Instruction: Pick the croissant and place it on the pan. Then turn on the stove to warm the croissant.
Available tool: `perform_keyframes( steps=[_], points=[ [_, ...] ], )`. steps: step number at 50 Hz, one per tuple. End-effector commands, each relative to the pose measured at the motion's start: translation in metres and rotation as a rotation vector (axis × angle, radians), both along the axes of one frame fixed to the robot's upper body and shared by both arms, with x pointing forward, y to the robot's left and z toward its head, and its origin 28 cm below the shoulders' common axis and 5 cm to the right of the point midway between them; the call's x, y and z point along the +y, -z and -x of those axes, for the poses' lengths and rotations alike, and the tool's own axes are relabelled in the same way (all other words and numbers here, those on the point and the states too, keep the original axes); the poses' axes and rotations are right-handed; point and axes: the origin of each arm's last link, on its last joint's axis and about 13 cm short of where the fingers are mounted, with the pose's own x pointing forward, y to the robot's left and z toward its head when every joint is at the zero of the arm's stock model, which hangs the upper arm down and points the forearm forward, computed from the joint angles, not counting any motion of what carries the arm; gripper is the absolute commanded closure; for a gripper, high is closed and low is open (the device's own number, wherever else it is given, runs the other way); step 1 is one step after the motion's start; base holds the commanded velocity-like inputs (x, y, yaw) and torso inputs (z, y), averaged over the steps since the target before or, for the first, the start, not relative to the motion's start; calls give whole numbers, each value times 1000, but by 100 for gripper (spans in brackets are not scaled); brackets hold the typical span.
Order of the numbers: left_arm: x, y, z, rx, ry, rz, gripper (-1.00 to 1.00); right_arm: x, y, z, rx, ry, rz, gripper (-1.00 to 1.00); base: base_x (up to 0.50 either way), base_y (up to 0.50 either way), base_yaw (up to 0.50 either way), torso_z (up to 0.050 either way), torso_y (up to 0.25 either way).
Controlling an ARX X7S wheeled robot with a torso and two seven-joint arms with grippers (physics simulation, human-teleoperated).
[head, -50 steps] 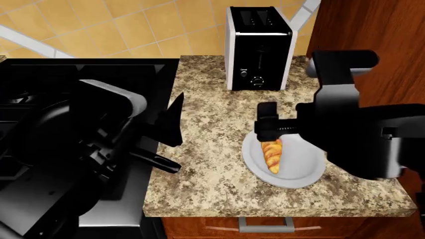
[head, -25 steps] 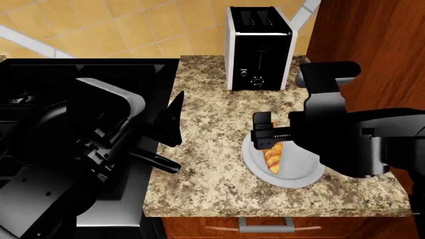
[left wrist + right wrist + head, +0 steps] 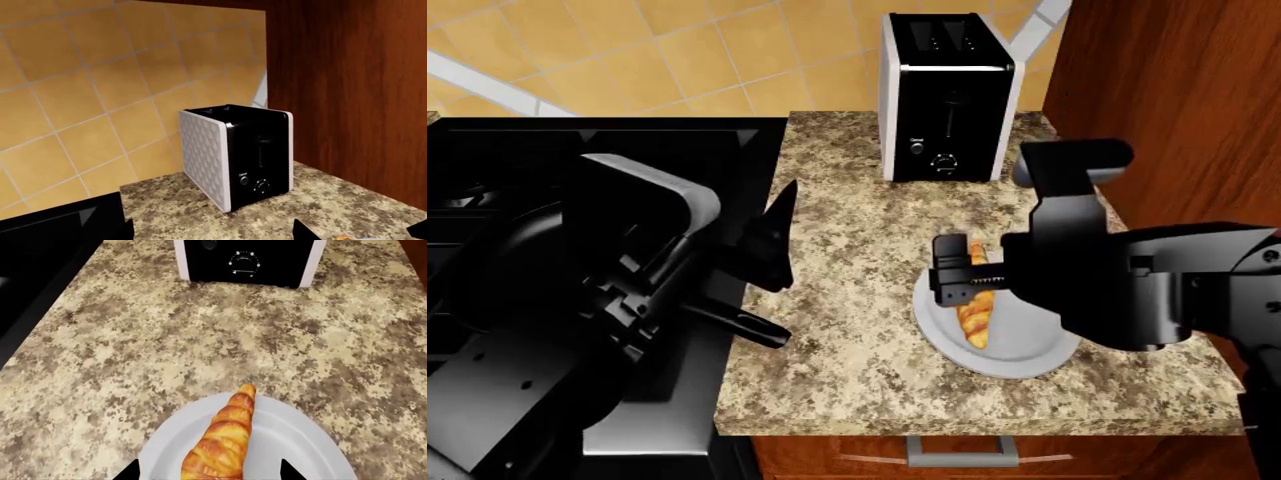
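Orange-tiled wall with pale grout lines backs the scene, and a dark wooden cabinet side (image 3: 1174, 70) rises at the far right. Below them runs a speckled brown granite tabletop (image 3: 841, 330), with a black-and-white toaster (image 3: 948, 95) standing upright at its far edge, dial facing the near side.

On the right part of the tabletop lies a pale grey round plate (image 3: 1028, 350). The small golden-orange ridged croissant (image 3: 974, 310) rests on that plate, its pointed far tip reaching just past the plate's far rim, as the right wrist view (image 3: 227, 440) shows. The right pincer (image 3: 958, 278) sits over the croissant's far half; its two black fingertips (image 3: 130, 471) stand apart on either side of the pastry, not touching it.

The large black gas stove (image 3: 587, 150) fills the left, flush against the tabletop's left edge. The round black frying pan (image 3: 507, 250) rests on its grates, mostly hidden behind the left arm, so its exact outline is hard to make out. The left pincer (image 3: 767, 290) hangs over the seam between stove and tabletop, well apart from the plate; its two pointed black fingers (image 3: 777, 240) are spread wide and hold nothing.
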Motion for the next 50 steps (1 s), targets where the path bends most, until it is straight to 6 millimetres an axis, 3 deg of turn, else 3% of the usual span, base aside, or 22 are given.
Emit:
perform_keyframes(
  steps=[1,50],
  points=[
    [0,0,-2,-2,-5,1,-100,-2,6,-3,24,8,-10,-100,0,0,0,0,0],
    [-1,2,-3,3,12,20,-100,-4,24,-12,100,-7,-28,-100,0,0,0,0,0]
  ],
)
